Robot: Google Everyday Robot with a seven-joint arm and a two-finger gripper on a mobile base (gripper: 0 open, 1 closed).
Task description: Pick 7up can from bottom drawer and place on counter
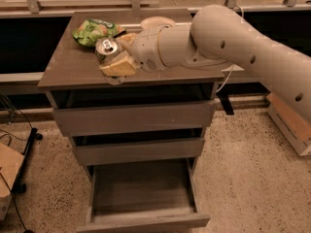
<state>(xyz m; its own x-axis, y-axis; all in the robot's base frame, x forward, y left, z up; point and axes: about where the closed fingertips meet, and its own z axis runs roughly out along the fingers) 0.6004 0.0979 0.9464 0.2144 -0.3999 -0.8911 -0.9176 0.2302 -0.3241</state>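
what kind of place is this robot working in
Probably an office or lab test area: a lone grey-brown three-drawer cabinet on a speckled stone floor, a brown cardboard box at left. The gripper holds a small silvery drink can over the cabinet's glossy top.

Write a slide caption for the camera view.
Robot hand holds the 7up can over the counter, beside a green snack bag, with the bottom drawer open below.

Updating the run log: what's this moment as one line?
phase: placing | gripper: shut on 7up can, low over counter, contact unclear | bottom drawer: open | green bag: counter rear
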